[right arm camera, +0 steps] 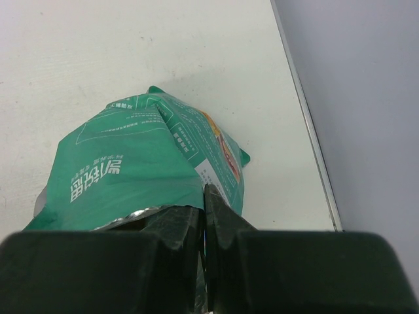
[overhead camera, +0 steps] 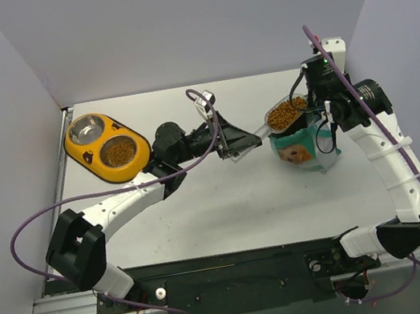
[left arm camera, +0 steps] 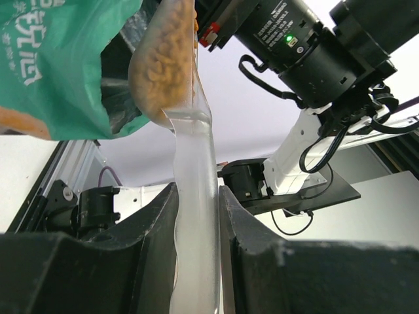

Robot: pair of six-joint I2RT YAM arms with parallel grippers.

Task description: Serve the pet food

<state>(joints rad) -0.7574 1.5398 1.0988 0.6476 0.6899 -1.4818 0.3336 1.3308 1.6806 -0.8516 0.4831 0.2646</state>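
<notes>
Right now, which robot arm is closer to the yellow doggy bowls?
Left. The left arm reaches past right beside the yellow double-bowl feeder, its jaws clamping the clear scoop. The right arm is much farther off, jaws pinching the teal pouch.

Bright, even overhead light, faint soft shadows cast on the white surface (overhead camera: 226, 203), left pincer (left arm camera: 196, 193) and right pincer (right arm camera: 204, 203) rendered dark and blurred up close
</notes>
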